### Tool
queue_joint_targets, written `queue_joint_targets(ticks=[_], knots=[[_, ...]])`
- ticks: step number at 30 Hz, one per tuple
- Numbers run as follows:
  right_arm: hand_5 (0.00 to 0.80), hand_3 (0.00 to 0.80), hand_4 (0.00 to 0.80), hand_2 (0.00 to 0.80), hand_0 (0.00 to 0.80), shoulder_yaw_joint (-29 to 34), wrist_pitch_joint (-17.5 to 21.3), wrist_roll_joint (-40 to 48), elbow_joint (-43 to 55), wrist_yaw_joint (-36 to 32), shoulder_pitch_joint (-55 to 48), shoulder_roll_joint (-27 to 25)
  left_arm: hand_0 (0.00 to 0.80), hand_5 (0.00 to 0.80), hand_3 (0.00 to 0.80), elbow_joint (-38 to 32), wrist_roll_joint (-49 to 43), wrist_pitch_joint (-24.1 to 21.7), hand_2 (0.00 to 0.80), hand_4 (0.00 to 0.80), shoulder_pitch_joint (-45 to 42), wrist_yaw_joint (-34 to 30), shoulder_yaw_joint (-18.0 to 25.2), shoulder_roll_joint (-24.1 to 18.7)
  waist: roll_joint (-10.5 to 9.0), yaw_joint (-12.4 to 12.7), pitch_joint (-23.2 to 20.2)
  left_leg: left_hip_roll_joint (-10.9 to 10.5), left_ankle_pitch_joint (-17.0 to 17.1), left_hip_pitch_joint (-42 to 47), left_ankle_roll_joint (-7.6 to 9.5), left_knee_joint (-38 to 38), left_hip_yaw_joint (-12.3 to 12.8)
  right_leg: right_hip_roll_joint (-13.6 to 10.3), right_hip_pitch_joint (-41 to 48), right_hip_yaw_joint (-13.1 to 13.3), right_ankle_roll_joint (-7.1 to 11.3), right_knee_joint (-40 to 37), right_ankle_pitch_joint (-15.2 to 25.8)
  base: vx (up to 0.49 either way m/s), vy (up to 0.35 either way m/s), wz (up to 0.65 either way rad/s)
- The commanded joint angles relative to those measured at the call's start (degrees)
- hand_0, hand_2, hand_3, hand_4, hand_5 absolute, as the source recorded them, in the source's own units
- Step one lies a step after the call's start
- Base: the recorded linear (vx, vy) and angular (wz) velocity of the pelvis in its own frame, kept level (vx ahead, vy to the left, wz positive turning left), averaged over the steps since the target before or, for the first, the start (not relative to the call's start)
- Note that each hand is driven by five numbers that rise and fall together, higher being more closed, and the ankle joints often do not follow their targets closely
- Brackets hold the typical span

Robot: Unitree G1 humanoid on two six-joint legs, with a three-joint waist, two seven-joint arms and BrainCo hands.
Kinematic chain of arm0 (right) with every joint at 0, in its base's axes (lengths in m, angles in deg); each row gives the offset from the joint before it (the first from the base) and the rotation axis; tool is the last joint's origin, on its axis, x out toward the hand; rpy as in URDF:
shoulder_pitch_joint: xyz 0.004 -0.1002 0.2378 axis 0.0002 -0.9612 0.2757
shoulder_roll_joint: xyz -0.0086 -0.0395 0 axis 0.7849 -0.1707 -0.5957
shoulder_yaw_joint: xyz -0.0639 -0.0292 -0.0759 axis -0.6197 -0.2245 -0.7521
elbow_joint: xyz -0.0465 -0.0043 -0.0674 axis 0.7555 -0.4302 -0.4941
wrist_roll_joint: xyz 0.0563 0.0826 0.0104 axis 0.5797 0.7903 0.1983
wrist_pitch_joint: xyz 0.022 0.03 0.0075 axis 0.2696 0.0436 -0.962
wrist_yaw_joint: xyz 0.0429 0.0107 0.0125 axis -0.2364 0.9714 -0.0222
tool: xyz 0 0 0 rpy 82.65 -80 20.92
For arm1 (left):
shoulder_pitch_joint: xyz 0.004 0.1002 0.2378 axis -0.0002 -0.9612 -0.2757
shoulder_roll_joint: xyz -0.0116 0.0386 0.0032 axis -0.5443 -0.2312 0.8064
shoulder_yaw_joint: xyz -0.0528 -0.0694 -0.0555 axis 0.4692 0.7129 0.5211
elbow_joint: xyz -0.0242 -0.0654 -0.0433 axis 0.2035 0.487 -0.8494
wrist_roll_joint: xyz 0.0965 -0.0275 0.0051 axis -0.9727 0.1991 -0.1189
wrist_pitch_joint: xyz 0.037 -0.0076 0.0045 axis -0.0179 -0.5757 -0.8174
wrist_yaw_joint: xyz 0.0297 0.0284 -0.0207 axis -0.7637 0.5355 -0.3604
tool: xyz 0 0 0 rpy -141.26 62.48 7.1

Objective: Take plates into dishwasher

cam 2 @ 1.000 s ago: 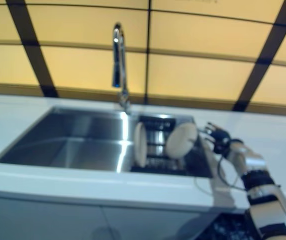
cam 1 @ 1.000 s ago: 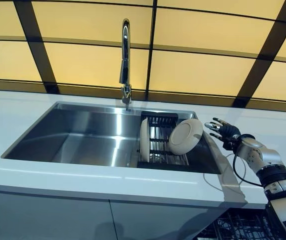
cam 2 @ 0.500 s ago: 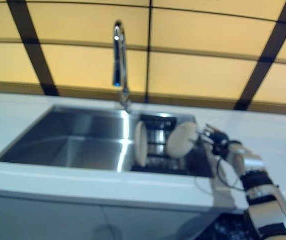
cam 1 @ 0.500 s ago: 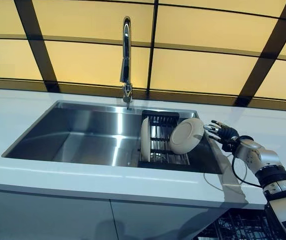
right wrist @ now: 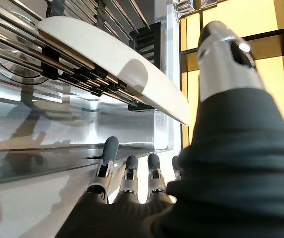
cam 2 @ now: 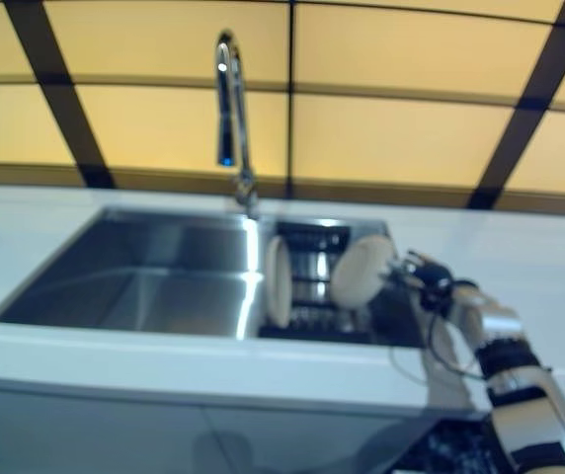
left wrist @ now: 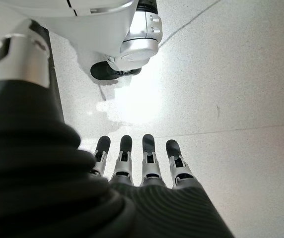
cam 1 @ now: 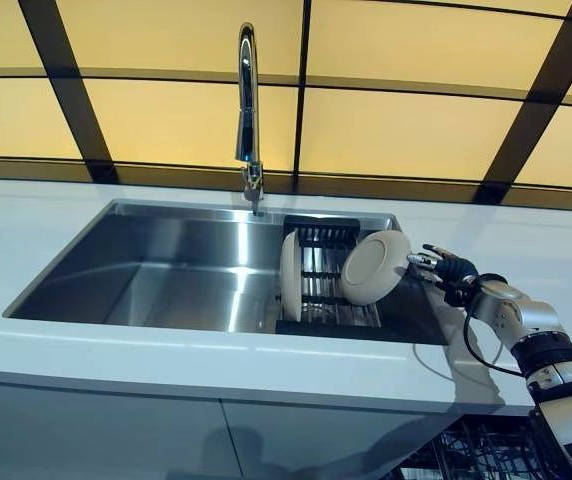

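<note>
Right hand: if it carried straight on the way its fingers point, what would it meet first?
Most likely the tilted plate leaning in the sink rack; the right hand points at its rim, fingers open, apparently just short of touching.

A brushed stainless-steel sink (cam 1: 156, 265) gleams beneath a polished chrome faucet (cam 1: 248, 110); two smooth, matt cream plates (cam 1: 373, 267) stand in a dark metal-barred rack (cam 1: 324, 290), set into a glossy white countertop (cam 1: 166, 355).

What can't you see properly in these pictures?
- Dishwasher: only a corner of dark rack shows at the bottom edge of the eye views, cut off by the frame and the counter.
- Tilted plate: its back and the gap to the right hand face away, so contact is unclear.
- Upright plate: seen edge-on only.
- Left hand: appears only in its wrist view, over bare floor.
- Right eye view: blurred, fine detail lost.
</note>
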Motion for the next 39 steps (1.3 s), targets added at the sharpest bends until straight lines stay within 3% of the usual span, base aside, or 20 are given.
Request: queue_joint_targets(ticks=[1, 39], knots=[[0.000, 0.000, 0.000, 0.000, 0.000, -0.8, 0.1, -0.7, -1.4, -0.6, 3.4, -0.2, 0.000, 0.000, 0.000, 2.4, 0.1, -0.4, 0.000, 0.000, 2.9, -0.4, -3.4, -0.8, -1.76, 1.9, 1.5, -2.0, -1.1, -0.5, 0.98, -0.1, 1.0, -2.8, 0.5, -0.6, 3.22, 0.5, 0.7, 0.000, 0.000, 0.00], [0.000, 0.000, 0.000, 0.000, 0.000, -3.3, -0.9, 0.7, -1.1, 0.2, 8.2, 1.7, 0.000, 0.000, 0.000, 2.4, 1.6, -0.2, 0.000, 0.000, 2.7, 0.1, -4.1, 0.0, -2.17, 3.6, 0.8, -1.8, -0.6, -0.6, 0.41, -0.1, 0.0, -2.8, 1.6, -1.9, 2.87, 0.1, 0.3, 0.000, 0.002, 0.02]])
